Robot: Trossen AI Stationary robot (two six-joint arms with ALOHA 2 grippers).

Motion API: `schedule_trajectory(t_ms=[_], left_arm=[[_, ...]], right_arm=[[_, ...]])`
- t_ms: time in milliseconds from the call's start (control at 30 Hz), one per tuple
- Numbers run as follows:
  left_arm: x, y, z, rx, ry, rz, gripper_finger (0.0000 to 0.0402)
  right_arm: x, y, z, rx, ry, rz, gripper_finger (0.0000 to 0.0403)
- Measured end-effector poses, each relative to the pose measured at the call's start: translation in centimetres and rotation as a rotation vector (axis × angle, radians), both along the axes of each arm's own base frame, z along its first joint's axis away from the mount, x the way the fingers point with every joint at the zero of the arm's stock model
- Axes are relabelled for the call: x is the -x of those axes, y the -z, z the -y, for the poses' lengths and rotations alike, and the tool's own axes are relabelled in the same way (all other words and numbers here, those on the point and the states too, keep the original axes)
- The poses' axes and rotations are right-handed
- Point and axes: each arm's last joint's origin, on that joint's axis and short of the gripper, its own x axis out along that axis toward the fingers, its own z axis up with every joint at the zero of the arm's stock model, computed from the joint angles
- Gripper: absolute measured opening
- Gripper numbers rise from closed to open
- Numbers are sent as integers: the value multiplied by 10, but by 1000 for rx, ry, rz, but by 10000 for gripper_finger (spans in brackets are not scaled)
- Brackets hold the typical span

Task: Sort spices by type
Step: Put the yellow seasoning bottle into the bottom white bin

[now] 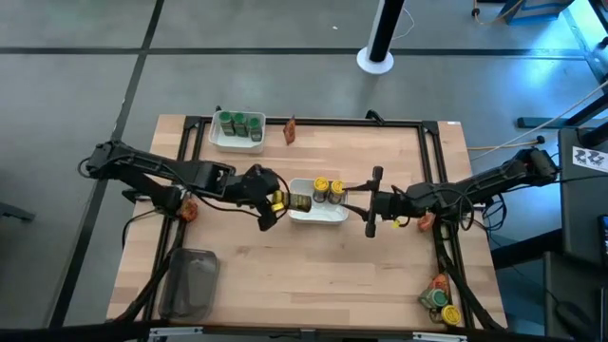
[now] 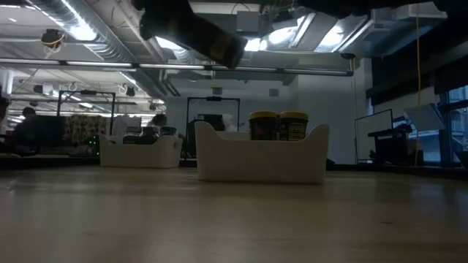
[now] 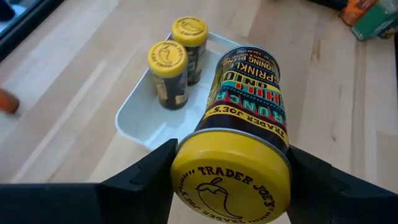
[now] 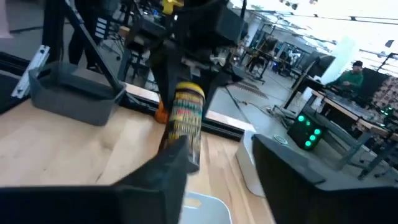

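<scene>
My left gripper (image 1: 277,201) is shut on a yellow-lidded spice jar (image 1: 293,201), above the left end of the middle white tray (image 1: 328,217). Two more yellow-lidded jars (image 1: 329,189) stand upright in that tray. The low view shows the held jar (image 2: 213,42) tilted, high above the tray (image 2: 261,162). Green-lidded jars (image 1: 238,123) stand in the far white tray (image 1: 235,142), and a red-orange packet (image 1: 291,131) lies beside it. My right gripper (image 1: 373,201) is open and hovers just right of the middle tray, touching nothing. Other spices (image 1: 440,300) lie at the near right corner. My left gripper pinches the jar between its two fingers (image 3: 140,183) at the lid end (image 3: 186,163). The fingers come from the table's left, slanting down, and lie along the jar. The lid faces the wrist and the base points toward the tray. The jar is lifted clear and tilted.
A clear grey tub (image 1: 190,282) sits at the near left corner. Small orange items lie under each arm (image 1: 188,211) (image 1: 425,221). A dark frame (image 1: 313,122) runs round the table's edges. Bare wood shows in the near middle of the table.
</scene>
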Motion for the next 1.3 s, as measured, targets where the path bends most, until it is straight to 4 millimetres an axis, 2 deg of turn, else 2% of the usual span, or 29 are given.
schedule_trajectory(t_ms=[267,367,567,833,1300], left_arm=[[-23,10,4,-40,47,54,221],[-28,7,5,-56,65,104,221],[-31,2,4,-75,78,159,221],[-32,3,-6,-79,45,150,221],[-35,0,-6,-118,74,186,221]], right_arm=[[-10,3,-1,-3,-1,13,37],[-14,5,2,-26,0,3,6],[-25,16,12,-59,-60,-38,21],[-29,17,12,-65,-110,-20,5],[-30,23,16,-46,-32,-62,5]])
